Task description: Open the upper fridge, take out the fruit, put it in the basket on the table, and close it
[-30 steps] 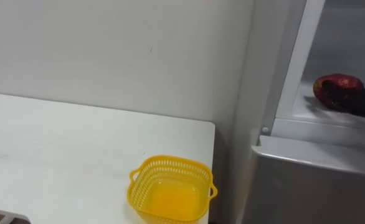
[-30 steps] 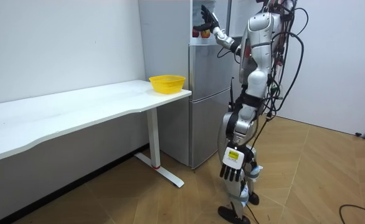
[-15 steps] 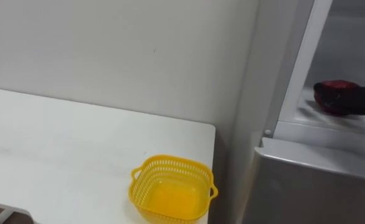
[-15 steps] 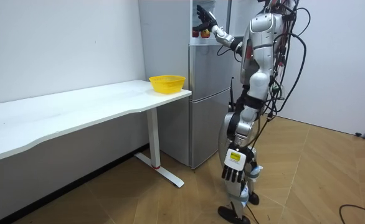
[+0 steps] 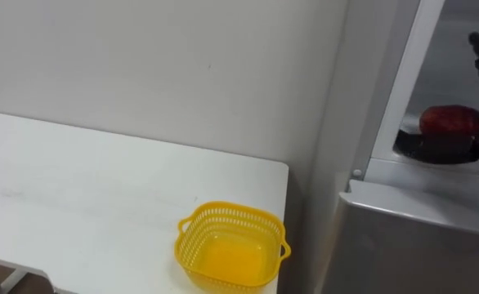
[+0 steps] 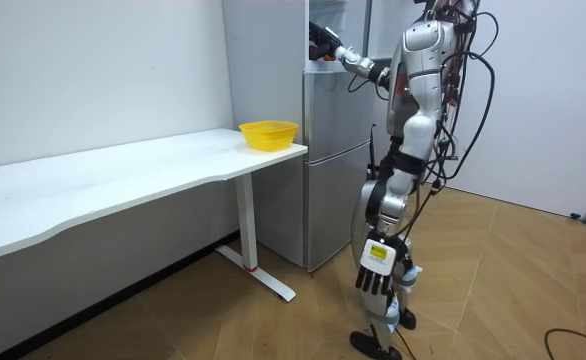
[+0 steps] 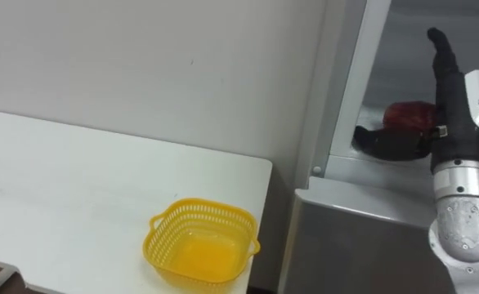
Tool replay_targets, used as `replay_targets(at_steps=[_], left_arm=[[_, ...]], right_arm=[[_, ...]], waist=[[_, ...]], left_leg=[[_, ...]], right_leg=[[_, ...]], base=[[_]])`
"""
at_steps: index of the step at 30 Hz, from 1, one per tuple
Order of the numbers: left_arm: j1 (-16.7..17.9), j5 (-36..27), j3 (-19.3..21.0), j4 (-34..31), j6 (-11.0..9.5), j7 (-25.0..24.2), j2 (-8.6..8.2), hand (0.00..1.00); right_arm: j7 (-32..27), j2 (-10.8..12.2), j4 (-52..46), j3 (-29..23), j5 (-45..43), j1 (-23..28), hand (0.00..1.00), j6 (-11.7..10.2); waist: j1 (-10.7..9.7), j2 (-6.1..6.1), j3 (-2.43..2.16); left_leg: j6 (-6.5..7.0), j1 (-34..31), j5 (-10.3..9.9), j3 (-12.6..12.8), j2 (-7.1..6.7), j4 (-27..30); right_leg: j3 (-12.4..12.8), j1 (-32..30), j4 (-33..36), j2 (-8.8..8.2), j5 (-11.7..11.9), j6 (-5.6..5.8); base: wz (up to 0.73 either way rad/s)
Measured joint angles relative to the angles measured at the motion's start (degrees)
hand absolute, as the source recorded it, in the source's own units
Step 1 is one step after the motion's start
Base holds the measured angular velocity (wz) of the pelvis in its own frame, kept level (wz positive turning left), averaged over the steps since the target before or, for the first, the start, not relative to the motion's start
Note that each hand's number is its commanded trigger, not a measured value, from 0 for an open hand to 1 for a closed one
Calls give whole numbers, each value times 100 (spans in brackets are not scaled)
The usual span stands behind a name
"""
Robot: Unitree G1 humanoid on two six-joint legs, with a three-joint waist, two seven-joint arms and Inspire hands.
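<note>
Red fruit [image 7: 409, 114] sits on the shelf of the open upper compartment of the fridge [image 5: 411, 237], near the front edge; kind of fruit not certain, looks like an apple. Right hand [image 7: 449, 114] is inside the compartment, spread wide: dark fingers [image 7: 387, 144] laid along the shelf in front of and low against the fruit, thumb raised well above it, fruit between the two and not yet clamped. Whether the fingers touch the fruit cannot be told. Left hand [image 6: 373, 278] hangs at the robot's side with loose fingers, idle. Step in hand is judged to be the grasp: best done by bringing the thumb down over the top while the fingers cup from below, so the round fruit cannot roll back on the shelf, then lifting clear of the shelf lip before pulling out. Beside the fridge, a white worktop [image 5: 76, 196] against a plain wall, carrying a yellow basket [image 5: 230, 249] near its fridge-side end, empty. Robot stands upright facing the fridge on a wooden floor [image 6: 513, 270].
</note>
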Motion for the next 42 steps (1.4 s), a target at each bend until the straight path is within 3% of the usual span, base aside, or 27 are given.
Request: replay_targets(at_steps=[5,9,14,23,24,25,26,42], left_arm=[[2,5,-109,-35,0,59,53,0],[5,6,-110,-34,13,58,81,0],[12,1,-114,-45,98,37,88,0],[8,-3,-118,-132,161,1,99,0],[8,-6,-127,-131,167,0,100,0],[9,-6,-136,-131,170,0,102,0],[9,-6,-204,-131,174,0,117,0],[-21,5,-218,-211,393,-128,238,0]], right_arm=[[64,-171,607,147,382,-244,0,2],[160,-209,745,210,533,-254,0,0],[291,-220,814,218,635,-268,0,5],[553,-449,1021,430,771,-434,0,16],[576,-461,1032,437,779,-434,25,17],[587,-463,1040,437,784,-434,58,17],[604,-464,1050,437,788,-434,100,17],[1032,-468,1110,424,789,-480,100,263]], waist=[[-4,-22,-9],[-1,-60,-25],[-5,-78,-8],[-23,-88,-20],[-22,-91,-22],[-21,-93,-24],[-20,-96,-26],[-40,-109,-22]], left_leg=[[0,14,0,14,0,11],[0,38,0,19,4,13],[-1,98,-3,23,4,-22],[-1,104,-2,22,5,-32],[-1,107,-2,21,5,-31],[-1,109,-2,21,5,-30],[-1,111,-2,21,5,-23],[-1,100,-3,-5,2,-9]], right_leg=[[-7,15,0,-1,0,0],[-5,33,0,1,1,-1],[-9,94,-2,0,1,-1],[8,108,-3,2,1,-1],[8,112,-3,2,1,-1],[8,114,-3,2,1,-1],[8,115,-3,2,1,-1],[3,117,1,2,3,-4]], base=[[0],[0],[0],[0],[0],[0],[0],[0]])
